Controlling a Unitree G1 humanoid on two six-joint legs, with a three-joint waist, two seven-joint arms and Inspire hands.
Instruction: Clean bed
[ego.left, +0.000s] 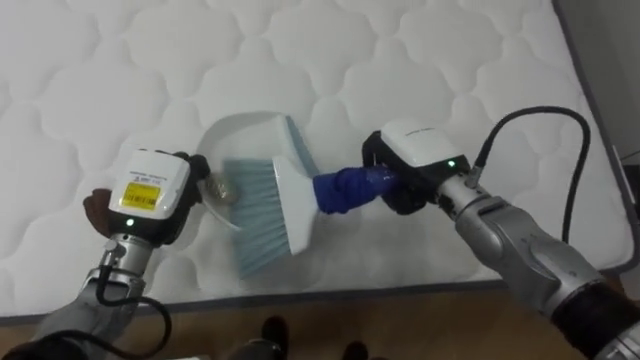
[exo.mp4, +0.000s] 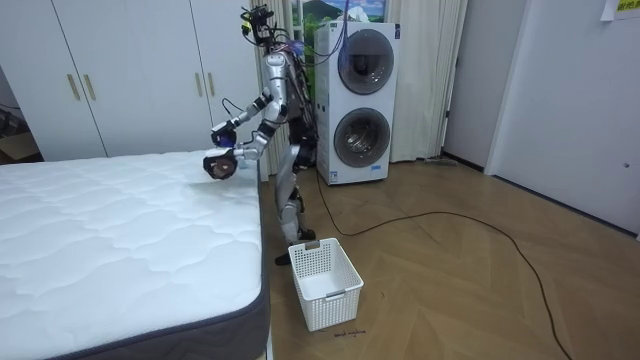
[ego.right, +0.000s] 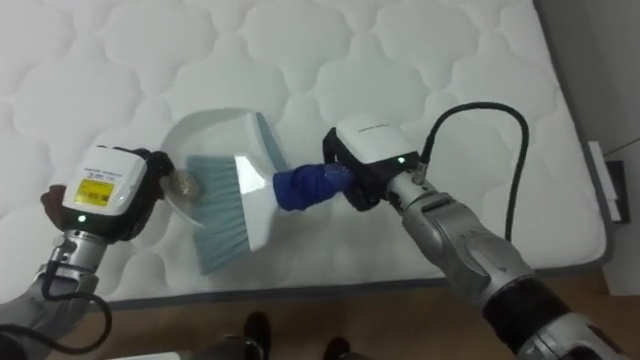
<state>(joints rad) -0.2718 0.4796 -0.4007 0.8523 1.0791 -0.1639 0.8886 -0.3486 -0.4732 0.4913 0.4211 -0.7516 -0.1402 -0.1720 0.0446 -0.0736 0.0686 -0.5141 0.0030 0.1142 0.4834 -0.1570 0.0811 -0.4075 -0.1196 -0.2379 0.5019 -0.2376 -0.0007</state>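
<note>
On the white quilted mattress (ego.left: 420, 60) lies a white dustpan (ego.left: 245, 135), its mouth turned toward a hand brush (ego.left: 278, 205) with a white head, pale blue bristles and a blue handle. My right hand (ego.left: 415, 160) is shut on the blue handle, and the bristles lie across the pan's mouth. My left hand (ego.left: 150, 195) sits at the pan's near left side, fingers curled round its handle. A small crumpled scrap (ego.left: 222, 187) rests inside the pan next to the bristles. In the room view I stand at the bed's edge, both arms (exo.mp4: 235, 150) reaching over the mattress (exo.mp4: 110, 230).
The mattress's near edge (ego.left: 330, 292) runs just below the brush, with wooden floor beyond. A white plastic basket (exo.mp4: 323, 283) stands on the floor beside the bed. Stacked washing machines (exo.mp4: 358, 100) and white wardrobes (exo.mp4: 130, 70) stand behind me.
</note>
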